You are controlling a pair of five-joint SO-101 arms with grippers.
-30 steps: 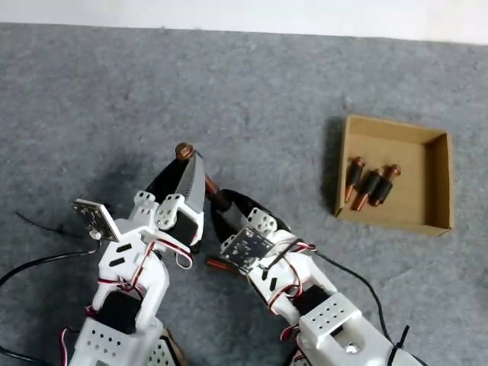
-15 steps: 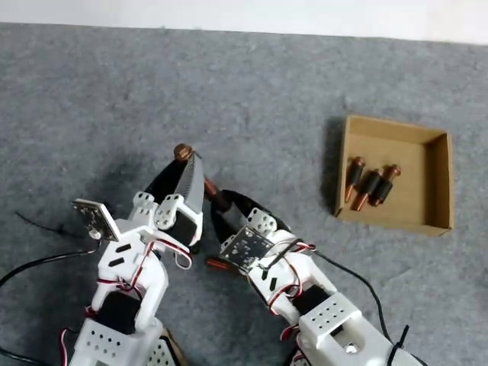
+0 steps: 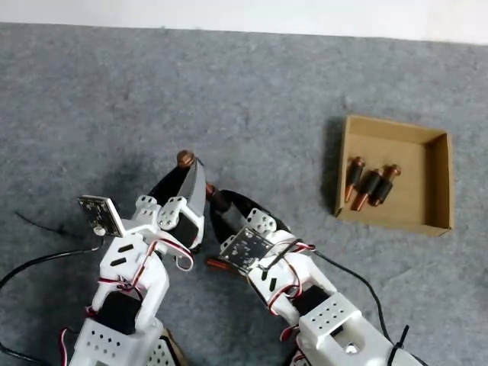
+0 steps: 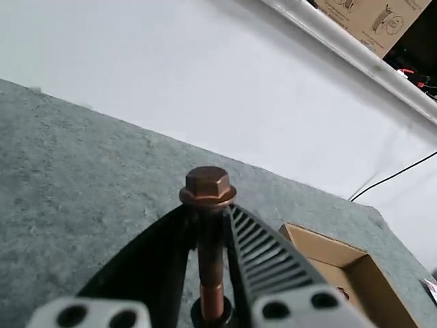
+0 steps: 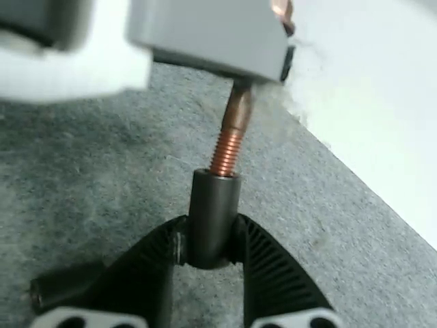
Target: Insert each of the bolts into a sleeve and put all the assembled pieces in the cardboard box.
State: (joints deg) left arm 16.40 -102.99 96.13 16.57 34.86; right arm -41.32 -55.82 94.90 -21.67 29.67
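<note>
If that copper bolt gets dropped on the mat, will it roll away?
Probably not far: the bolt has a hex head wider than its shank, so it would likely curve and stop. It looks like rigid metal, unlikely to bend.

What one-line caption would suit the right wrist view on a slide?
Right gripper clamps a dark sleeve as the threaded tip of a copper bolt meets its open end.

Robot lab: felt-covered bench (image 3: pixel 267 91), loose cables (image 3: pixel 53 258)

Bolt (image 4: pixel 208 225) meets sleeve (image 5: pixel 213 212) end-on, cardboard box (image 3: pixel 412 156) well apart rightward.
</note>
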